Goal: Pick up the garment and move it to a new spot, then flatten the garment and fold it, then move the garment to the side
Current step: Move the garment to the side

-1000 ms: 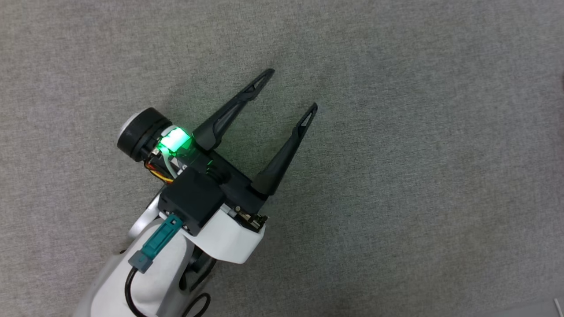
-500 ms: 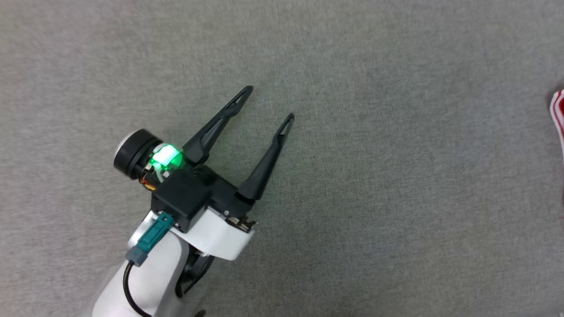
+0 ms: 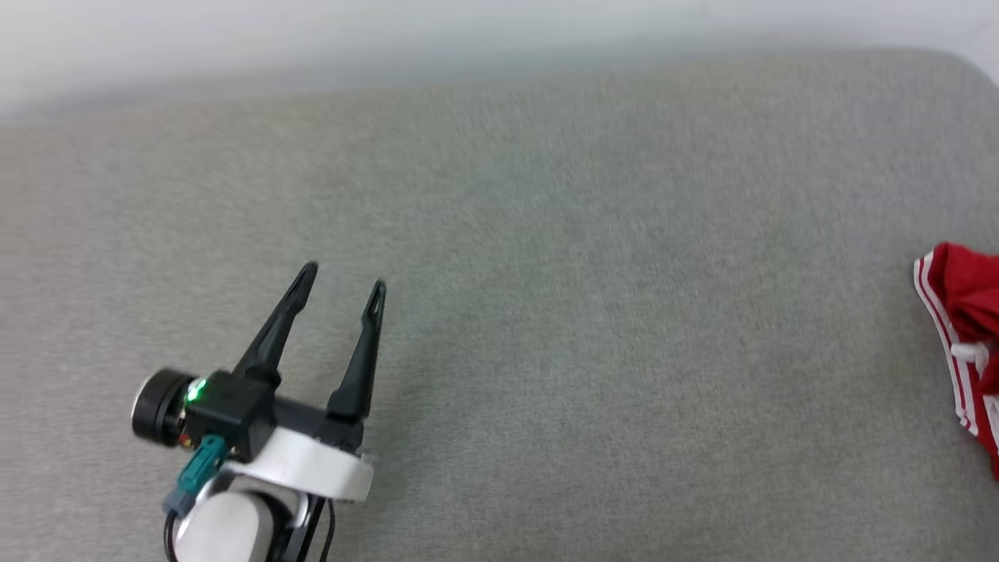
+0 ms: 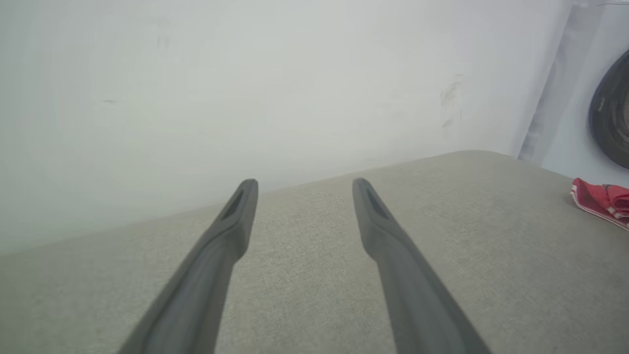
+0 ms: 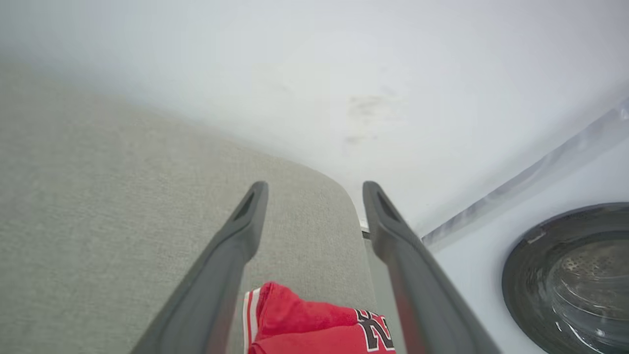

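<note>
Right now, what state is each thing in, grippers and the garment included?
garment, bunched, lying loose near the right edge of the grey surface.
left gripper, open, empty, over the grey surface.
right gripper, open, gripping nothing, garment below its fingers.
washing machine door, cannot tell whether open or shut.

The red garment (image 5: 314, 327) has big black marks with white edges, at about 5 o'clock in the right wrist view. One looks like a 2. The rest is cut off.
</note>
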Controlling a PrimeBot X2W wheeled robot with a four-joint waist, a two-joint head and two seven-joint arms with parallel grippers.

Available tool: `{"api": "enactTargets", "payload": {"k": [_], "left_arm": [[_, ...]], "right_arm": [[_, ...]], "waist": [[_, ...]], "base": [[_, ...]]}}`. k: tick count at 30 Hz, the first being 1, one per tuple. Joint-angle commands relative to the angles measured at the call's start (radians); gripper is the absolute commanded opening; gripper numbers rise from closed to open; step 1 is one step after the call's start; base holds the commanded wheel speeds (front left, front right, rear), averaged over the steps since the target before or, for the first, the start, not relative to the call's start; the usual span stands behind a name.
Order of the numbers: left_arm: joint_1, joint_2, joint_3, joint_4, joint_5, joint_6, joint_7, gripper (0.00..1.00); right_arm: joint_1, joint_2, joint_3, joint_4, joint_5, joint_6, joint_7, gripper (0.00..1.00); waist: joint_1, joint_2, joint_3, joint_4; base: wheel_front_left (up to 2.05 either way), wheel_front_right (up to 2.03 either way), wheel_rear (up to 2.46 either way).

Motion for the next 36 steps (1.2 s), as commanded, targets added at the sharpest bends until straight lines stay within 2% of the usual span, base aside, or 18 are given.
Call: {"api": "enactTargets", "payload": {"k": [1,10,17,28,36], "left_arm": [[0.047,-0.008,0.020,0.007,0.003,0.002,-0.002,1.00],[0.167,-0.055,0.073,0.034,0.016,-0.018,-0.002,1.00],[0.216,-0.096,0.108,0.048,0.042,-0.031,-0.002,1.00],[0.251,-0.136,0.162,0.085,0.058,-0.065,-0.003,1.00],[0.247,-0.153,0.191,0.092,0.079,-0.083,-0.003,1.00]], "right_arm": [[0.038,0.046,0.003,-0.051,0.033,-0.002,-0.036,1.00],[0.222,0.280,0.017,-0.173,0.063,-0.002,-0.187,1.00],[0.333,0.387,0.029,-0.119,0.084,-0.002,-0.303,1.00],[0.403,0.449,0.060,0.026,0.128,-0.001,-0.432,1.00],[0.381,0.466,0.076,0.079,0.126,-0.001,-0.471,1.00]], "waist": [[0.0003,-0.0001,-0.090,0.050],[0.0003,-0.0001,-0.188,0.118],[0.0003,-0.0001,-0.227,0.161],[0.0003,-0.0001,-0.244,0.173],[0.0003,-0.0001,-0.244,0.162]], "base": [[0.00,0.00,0.00],[0.00,0.00,0.00],[0.00,0.00,0.00],[0.00,0.00,0.00],[0.00,0.00,0.00]]}}
